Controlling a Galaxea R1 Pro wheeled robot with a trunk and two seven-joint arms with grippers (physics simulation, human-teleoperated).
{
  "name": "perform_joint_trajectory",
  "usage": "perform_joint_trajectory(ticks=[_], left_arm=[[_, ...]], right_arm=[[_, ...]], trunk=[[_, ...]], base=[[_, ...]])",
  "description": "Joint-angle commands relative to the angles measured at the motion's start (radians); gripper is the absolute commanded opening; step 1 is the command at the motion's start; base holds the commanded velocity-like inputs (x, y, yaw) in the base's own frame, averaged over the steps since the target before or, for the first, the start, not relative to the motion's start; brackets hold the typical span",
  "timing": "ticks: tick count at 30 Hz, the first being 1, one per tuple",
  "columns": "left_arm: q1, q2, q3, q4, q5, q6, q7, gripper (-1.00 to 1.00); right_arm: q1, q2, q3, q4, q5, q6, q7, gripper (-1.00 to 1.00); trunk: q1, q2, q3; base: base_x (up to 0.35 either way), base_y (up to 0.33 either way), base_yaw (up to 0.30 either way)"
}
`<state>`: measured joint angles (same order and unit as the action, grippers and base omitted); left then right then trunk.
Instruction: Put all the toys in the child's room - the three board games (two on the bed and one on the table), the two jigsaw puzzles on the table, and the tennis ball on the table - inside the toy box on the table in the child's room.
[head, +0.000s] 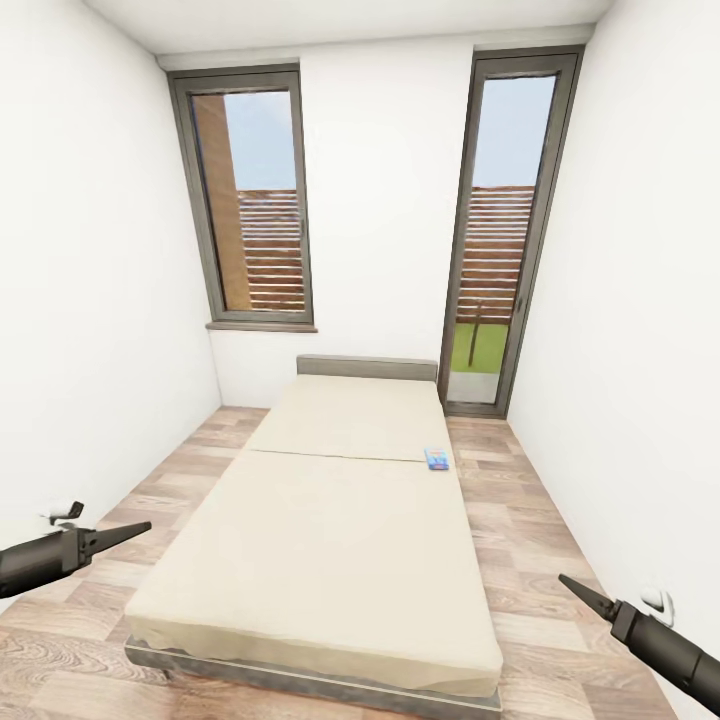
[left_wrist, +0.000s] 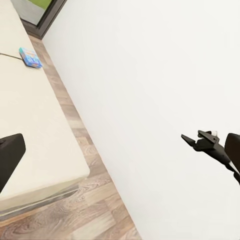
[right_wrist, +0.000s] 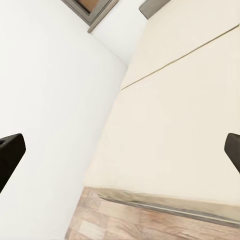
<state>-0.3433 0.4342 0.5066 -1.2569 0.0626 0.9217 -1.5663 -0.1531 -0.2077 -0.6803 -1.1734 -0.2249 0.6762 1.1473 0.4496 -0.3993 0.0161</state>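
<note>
A: What is on the large low bed with the plain beige cover (head: 330, 540)?

B: One small flat blue board game box with yellow lettering (head: 437, 460). It lies at the bed's right edge, just on the near side of the seam across the cover, well beyond both arms.

A: And the arms?

B: The left gripper (head: 138, 527) hangs over the wood-plank floor (head: 560, 520) at the bed's near left corner. The right gripper (head: 568, 583) is at the near right, close to the white wall (head: 640, 350). In the head view each ends in a narrow dark point, but both are open and carry nothing.

A: How will the box handle?

B: I judge it light and stiff, printed card with a smooth face. It lies flat on a soft cover that may give under pressure. I would pinch it across a short edge, or catch the side overhanging the mattress edge, if it overhangs at all.

A: Do the wrist cameras add anything?

B: The left wrist view shows the blue box (left_wrist: 30, 58) from the side, lying flat on the cover, and the right gripper (left_wrist: 189, 139) against the wall. The right wrist view shows the bed (right_wrist: 190, 115), a strip of its dark grey frame and the far dark-framed window (right_wrist: 90, 10).
</note>
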Motion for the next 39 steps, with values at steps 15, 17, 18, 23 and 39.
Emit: perform_joint_trajectory(ticks=[15, 17, 18, 23, 39], left_arm=[[0.0, -0.001, -0.002, 0.001, -0.002, 0.012, -0.004, 1.0], [0.0, -0.001, -0.002, 0.001, -0.002, 0.013, -0.004, 1.0], [0.0, -0.001, -0.002, 0.001, -0.002, 0.014, -0.004, 1.0], [0.0, -0.002, -0.002, 0.001, -0.001, 0.017, -0.004, 1.0], [0.0, -0.008, -0.002, 0.001, -0.002, 0.021, -0.004, 1.0]], right_arm=[[0.0, 0.0, -0.001, -0.028, -0.004, 0.011, 0.002, 1.0], [0.0, 0.0, -0.001, -0.029, -0.004, 0.011, 0.002, 1.0], [0.0, 0.0, -0.001, -0.029, -0.004, 0.011, 0.002, 1.0], [0.0, -0.001, -0.003, -0.03, -0.004, 0.011, 0.002, 1.0], [0.0, 0.0, 0.001, -0.034, -0.002, 0.02, 0.002, 1.0]], trunk=[[0.0, -0.001, 0.0], [0.0, -0.001, 0.0], [0.0, -0.001, 0.0], [0.0, -0.001, 0.0], [0.0, -0.001, 0.0]], base=[[0.0, 0.0, 0.0], [0.0, 0.0, 0.0], [0.0, 0.0, 0.0], [0.0, 0.0, 0.0], [0.0, 0.0, 0.0]])
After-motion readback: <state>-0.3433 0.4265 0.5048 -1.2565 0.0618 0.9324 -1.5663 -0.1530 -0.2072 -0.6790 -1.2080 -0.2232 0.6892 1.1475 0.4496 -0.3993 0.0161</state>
